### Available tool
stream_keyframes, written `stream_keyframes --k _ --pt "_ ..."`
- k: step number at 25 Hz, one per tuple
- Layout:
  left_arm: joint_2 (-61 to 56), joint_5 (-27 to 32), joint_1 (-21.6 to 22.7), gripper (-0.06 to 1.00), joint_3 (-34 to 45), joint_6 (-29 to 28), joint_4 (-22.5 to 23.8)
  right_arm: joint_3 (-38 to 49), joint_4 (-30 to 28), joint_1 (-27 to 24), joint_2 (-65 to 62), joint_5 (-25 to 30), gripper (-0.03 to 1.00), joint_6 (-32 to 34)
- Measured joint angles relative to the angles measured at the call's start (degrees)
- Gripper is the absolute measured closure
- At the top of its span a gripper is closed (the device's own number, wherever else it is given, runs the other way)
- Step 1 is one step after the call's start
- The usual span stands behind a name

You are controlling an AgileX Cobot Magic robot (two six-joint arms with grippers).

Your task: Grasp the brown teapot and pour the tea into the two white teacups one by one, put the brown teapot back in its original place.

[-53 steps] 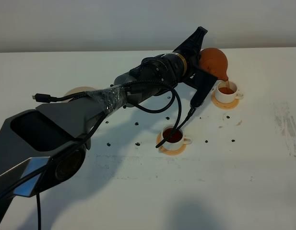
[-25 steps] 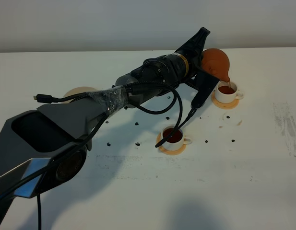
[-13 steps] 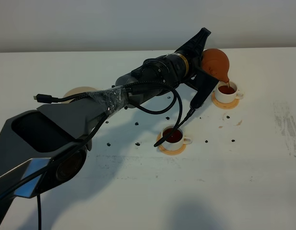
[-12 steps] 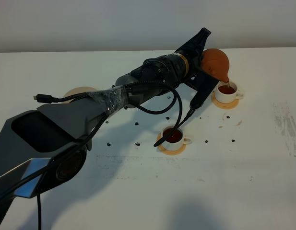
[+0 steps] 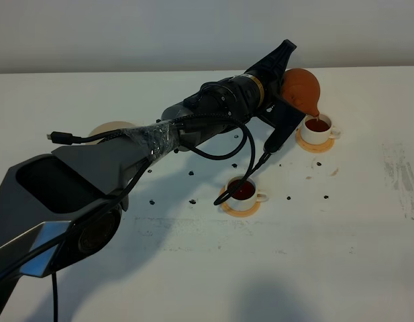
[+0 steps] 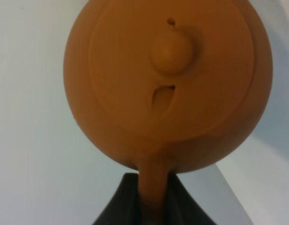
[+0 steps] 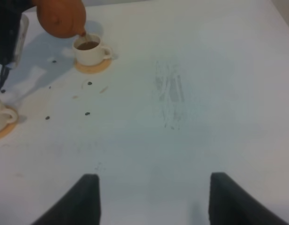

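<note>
The brown teapot (image 5: 302, 86) is held clear of the tabletop (image 5: 341, 228) at its far side, tipped spout-down directly over the farther teacup (image 5: 317, 129). The left arm reaches across to it. The left wrist view shows the left gripper (image 6: 153, 204) with its fingers clamped on the pot's loop handle. The right gripper (image 7: 153, 197) hangs over bare tabletop well away, fingers apart and empty.

Change noted: compared with two seconds ago, the teapot sits about as high and looks a little more steeply tipped. Over the last second it has not moved. The flow at the spout looks thinner than it did then, and the tea (image 5: 318, 125) stands dark and high in the farther teacup.

The cream plate (image 5: 107, 126), the pot's home, lies well apart to the left, partly hidden behind the arm. The nearer teacup (image 5: 244, 192) already holds tea. Each cup rests on an orange-tan coaster (image 5: 314, 145).

Assessment: both pours appear essentially complete. Outstanding: righting the pot and carrying it back to the plate. A black cable (image 5: 251, 157) dangles over the nearer teacup; contact cannot be confirmed.
</note>
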Motion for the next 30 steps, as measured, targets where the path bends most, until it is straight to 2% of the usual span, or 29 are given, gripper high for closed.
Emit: stream_keyframes --k 30 --pt "0.0 0.0 0.0 0.87 0.0 0.5 0.0 0.0 0.0 0.0 0.0 0.0 0.47 0.0"
